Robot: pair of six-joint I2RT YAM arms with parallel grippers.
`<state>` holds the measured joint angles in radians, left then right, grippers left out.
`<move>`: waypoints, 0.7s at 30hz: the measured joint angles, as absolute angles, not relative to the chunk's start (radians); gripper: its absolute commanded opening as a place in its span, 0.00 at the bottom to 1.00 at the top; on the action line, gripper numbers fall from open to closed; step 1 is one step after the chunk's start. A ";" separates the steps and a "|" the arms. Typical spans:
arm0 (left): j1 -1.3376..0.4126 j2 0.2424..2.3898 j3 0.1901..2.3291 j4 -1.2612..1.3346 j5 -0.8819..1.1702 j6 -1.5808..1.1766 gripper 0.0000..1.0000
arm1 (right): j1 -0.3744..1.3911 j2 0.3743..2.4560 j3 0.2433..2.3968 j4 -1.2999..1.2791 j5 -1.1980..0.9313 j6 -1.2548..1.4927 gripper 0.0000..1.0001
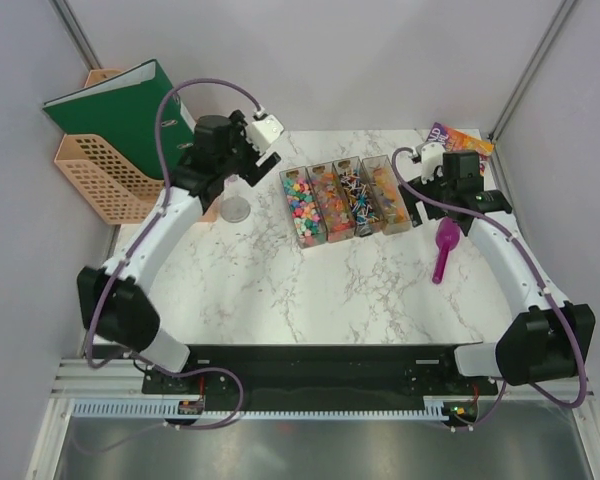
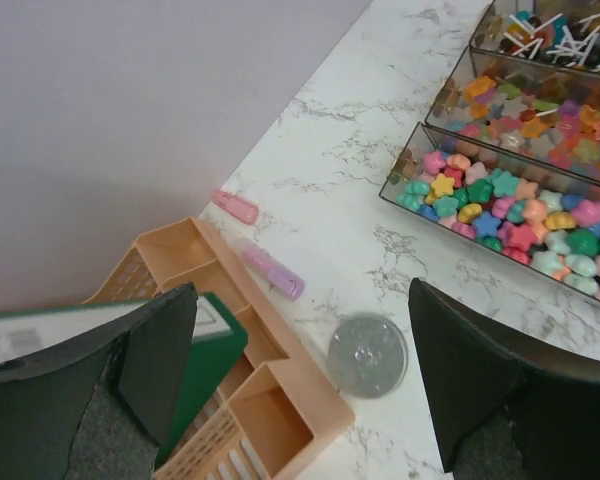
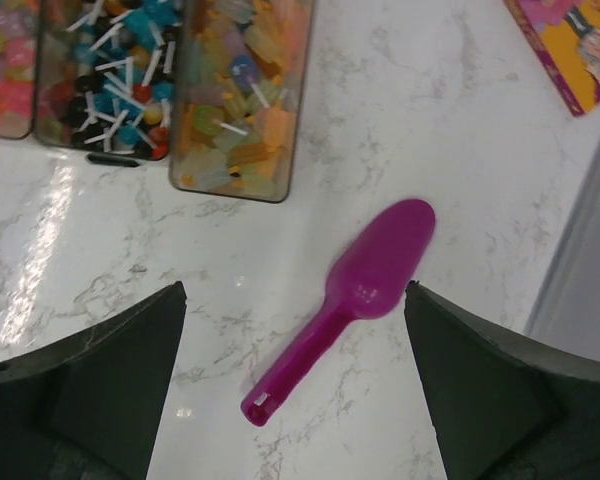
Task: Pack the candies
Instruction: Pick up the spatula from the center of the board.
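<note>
The candies fill several clear rectangular trays side by side at the back middle of the marble table; in the left wrist view the nearest tray holds multicoloured star and heart candies. My left gripper hangs open above a small clear round jar, with nothing between its fingers. The right gripper is open above the purple scoop, which lies flat on the table beside the trays of candies.
A peach organiser basket holding a green binder stands at the back left, close to the jar. Two pink markers lie by it. A colourful packet lies at the back right.
</note>
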<state>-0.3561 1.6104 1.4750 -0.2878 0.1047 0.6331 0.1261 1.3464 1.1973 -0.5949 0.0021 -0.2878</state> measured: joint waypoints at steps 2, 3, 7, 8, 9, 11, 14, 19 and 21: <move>-0.357 1.478 1.408 -0.301 0.104 0.615 0.90 | 0.126 1.342 1.176 -0.605 -0.094 -0.342 0.98; -0.357 1.422 1.371 -0.321 0.106 0.610 0.88 | 0.126 1.343 1.167 -0.615 -0.136 -0.371 0.98; -0.358 1.295 1.234 -0.418 0.124 0.599 0.87 | 0.126 1.376 1.138 -0.647 -0.165 -0.434 0.97; -0.358 1.288 1.206 -0.441 0.130 0.593 0.87 | 0.120 1.397 1.129 -0.650 -0.142 -0.433 0.95; -0.358 1.287 1.185 -0.467 0.133 0.588 0.86 | 0.108 1.423 1.120 -0.654 -0.117 -0.421 0.94; -0.358 1.292 1.155 -0.506 0.136 0.581 0.85 | 0.065 1.473 1.104 -0.671 -0.064 -0.374 0.94; -0.358 1.301 1.141 -0.545 0.141 0.571 0.84 | 0.004 1.512 1.076 -0.704 0.021 -0.273 0.93; -0.358 1.330 1.163 -0.545 0.162 0.554 0.84 | -0.002 1.514 1.039 -0.734 0.055 -0.163 0.91; -0.358 1.346 1.178 -0.544 0.167 0.546 0.83 | 0.002 1.516 1.029 -0.737 0.055 -0.138 0.90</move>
